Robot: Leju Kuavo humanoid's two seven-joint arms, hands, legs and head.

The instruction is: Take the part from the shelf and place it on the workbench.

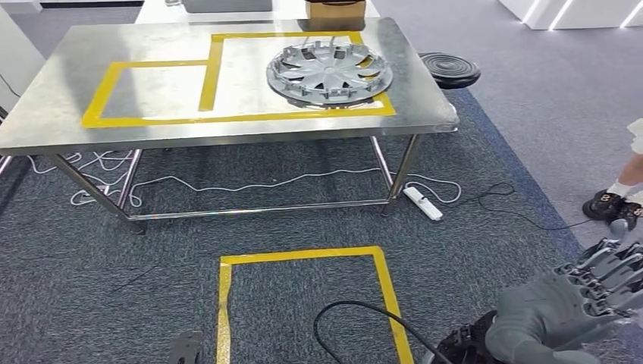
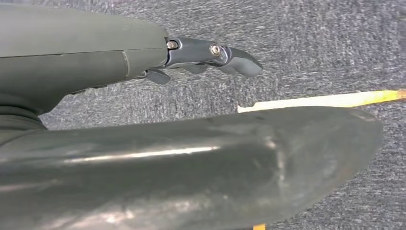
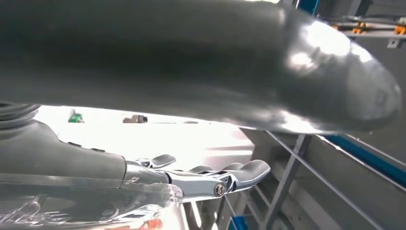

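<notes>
head view: the silver wheel cover (image 1: 330, 73) lies flat on the steel workbench (image 1: 61, 121), inside the larger yellow tape outline (image 1: 220, 76). the right hand (image 1: 569, 311) hangs low at the right, fingers apart, holding nothing.

left wrist view: the left hand (image 2: 143, 120) hangs empty over grey carpet (image 2: 311, 48), fingers extended.

right wrist view: the right hand's fingers (image 3: 239, 175) are loosely spread beside a metal rack (image 3: 292, 172).

Silver, spoked wheel cover (image 1: 330, 73) is lying upper centre on the dull steel workbench (image 1: 68, 114), which is wearing yellow tape (image 1: 152, 120) outlines. Grey speckled carpet (image 1: 98, 265) is carrying another yellow square (image 1: 303, 258) at bottom centre, with white cable (image 1: 250, 182) trailing across. Grey right hand (image 1: 561, 311) is showing lower right.
</notes>
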